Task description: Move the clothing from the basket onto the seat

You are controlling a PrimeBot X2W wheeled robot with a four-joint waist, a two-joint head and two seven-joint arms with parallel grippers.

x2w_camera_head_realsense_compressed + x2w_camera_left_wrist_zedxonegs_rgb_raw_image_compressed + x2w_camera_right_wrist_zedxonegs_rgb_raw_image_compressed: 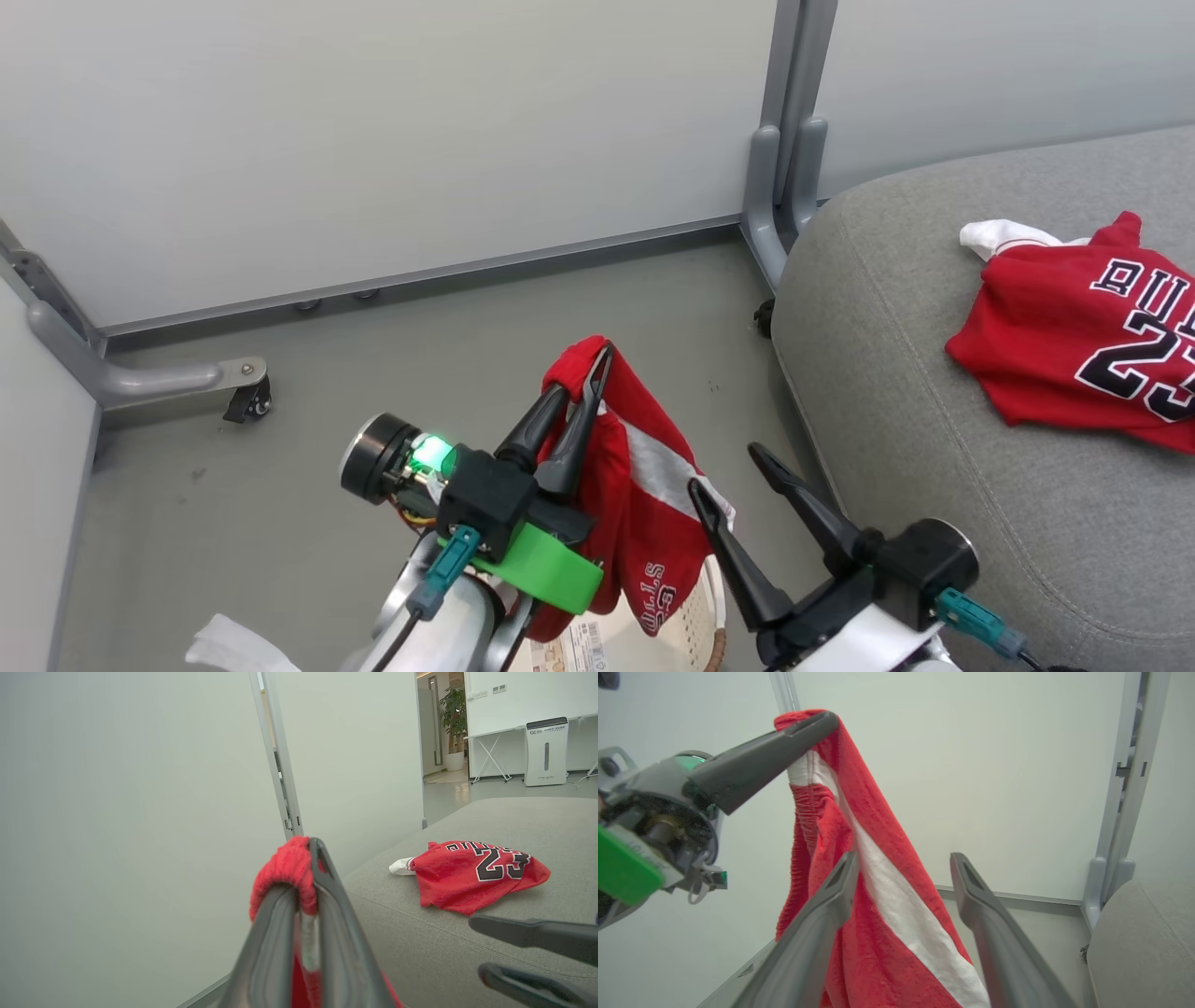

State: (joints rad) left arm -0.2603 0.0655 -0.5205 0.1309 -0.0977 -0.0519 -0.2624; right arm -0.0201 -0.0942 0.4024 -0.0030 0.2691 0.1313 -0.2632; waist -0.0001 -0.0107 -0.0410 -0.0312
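My left gripper (597, 369) is shut on the waistband of the red shorts (644, 495), which hang down from it with a white side stripe showing. Their lower end drapes over the cream basket (695, 621) at the bottom of the head view. The red jersey (1083, 327) with black-and-white lettering lies on the grey seat (915, 401) at the right. My right gripper (733, 471) stands open just right of the hanging shorts, holding nothing. In the right wrist view the shorts (878, 896) hang right behind its left finger (831, 905). The left wrist view shows the waistband (285, 872) pinched, the jersey (476, 875) beyond.
Pale partition panels (373, 140) on grey posts (789, 140) with castors (247, 401) stand behind, on a grey floor (280, 485). A white scrap (233, 644) lies at the bottom left. A paper label (574, 649) shows inside the basket.
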